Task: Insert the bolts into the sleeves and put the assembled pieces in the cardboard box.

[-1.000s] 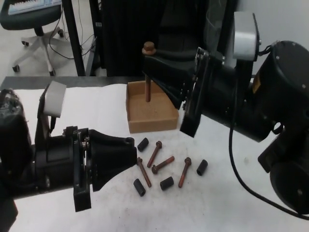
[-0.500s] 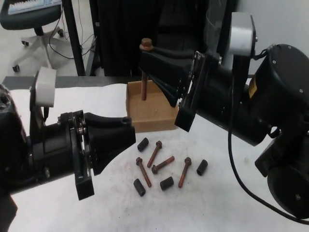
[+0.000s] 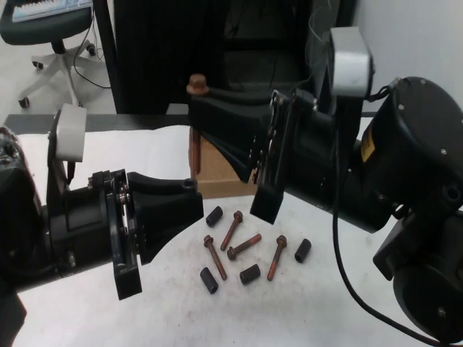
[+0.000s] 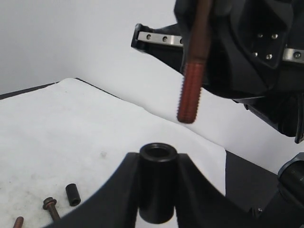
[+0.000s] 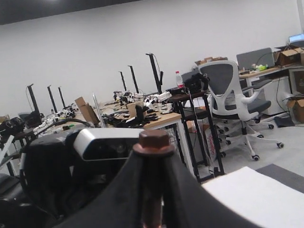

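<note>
While the left gripper (image 3: 189, 199) clamps a sleeve (image 4: 158, 183) upright and the right gripper (image 3: 202, 116) holds a bolt (image 4: 190, 95) just above its bore, not yet in, four bolts (image 3: 231, 230) and four sleeves (image 3: 214, 215) lie loose on the bench (image 3: 325, 303) near the cardboard box (image 3: 221, 186), so most work looks undone.

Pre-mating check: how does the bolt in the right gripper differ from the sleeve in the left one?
The bolt is long, reddish-brown and threaded at its tip; the sleeve is short, black and hollow. The bolt hangs higher, tip down; the sleeve sits below it, bore up, not yet entered. Both roughly upright, held by right gripper and left gripper.
</note>
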Controlling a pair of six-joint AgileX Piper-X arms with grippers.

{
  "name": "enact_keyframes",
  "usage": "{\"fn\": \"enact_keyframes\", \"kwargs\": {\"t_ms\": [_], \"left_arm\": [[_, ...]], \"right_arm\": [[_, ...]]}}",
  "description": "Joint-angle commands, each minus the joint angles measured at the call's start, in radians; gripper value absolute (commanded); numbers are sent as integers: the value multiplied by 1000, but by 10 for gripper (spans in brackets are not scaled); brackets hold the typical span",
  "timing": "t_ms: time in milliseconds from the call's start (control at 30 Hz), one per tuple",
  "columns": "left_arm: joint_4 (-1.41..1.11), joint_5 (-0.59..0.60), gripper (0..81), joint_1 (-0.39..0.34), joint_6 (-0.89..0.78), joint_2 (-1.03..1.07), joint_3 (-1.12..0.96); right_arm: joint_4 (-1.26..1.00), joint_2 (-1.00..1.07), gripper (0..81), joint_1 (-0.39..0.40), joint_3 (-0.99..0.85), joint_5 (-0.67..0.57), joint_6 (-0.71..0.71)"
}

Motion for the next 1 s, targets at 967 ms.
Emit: {"fn": "enact_keyframes", "kwargs": {"t_ms": [967], "left_arm": [[4, 42, 3, -3, -4, -2, -2]], "right_arm": [[33, 0, 8, 2, -7, 1, -26]]}}
